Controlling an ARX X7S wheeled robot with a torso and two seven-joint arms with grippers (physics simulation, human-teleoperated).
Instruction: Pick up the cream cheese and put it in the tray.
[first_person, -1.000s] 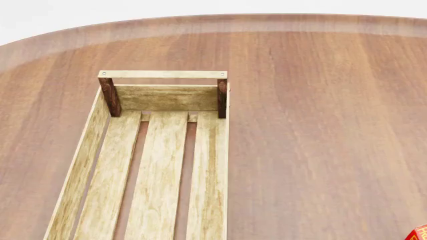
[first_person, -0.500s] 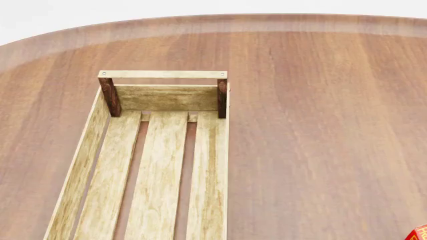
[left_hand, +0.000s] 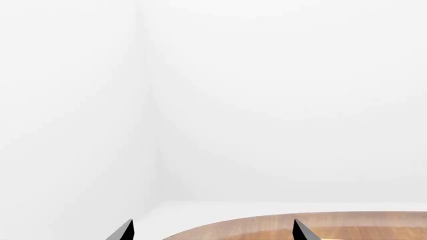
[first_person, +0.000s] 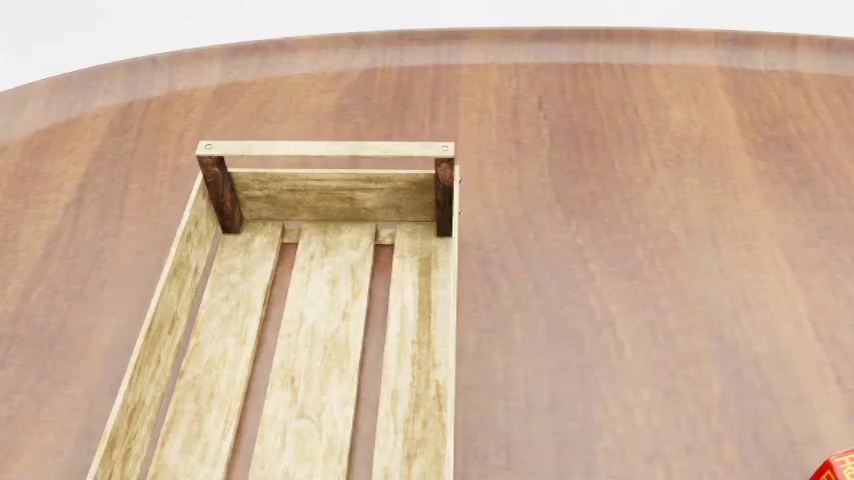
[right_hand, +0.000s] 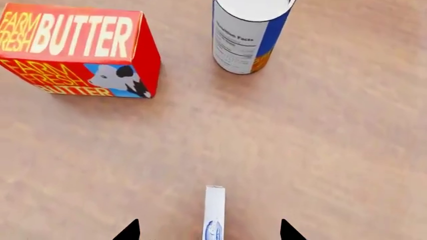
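Right tool (right_hand: 208, 231), tips apart, straddles the cream cheese (right_hand: 213, 212), seemingly edge-up at bottom centre. Lower squarely, then close. Left tool (left_hand: 210, 231) apart, idle; tray (first_person: 160, 330) lower left.

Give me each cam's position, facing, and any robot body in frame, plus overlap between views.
Head view: on the head, looking down at the table and the tray; no arms visible, butter box corner at the edge.
Left wrist view: near the left tool, facing the white walls over the table's rim; fingertips show.
Right wrist view: near the right tool, facing down at the cream cheese, butter box and can.
Shared: all show the table; head and right wrist share the butter box.
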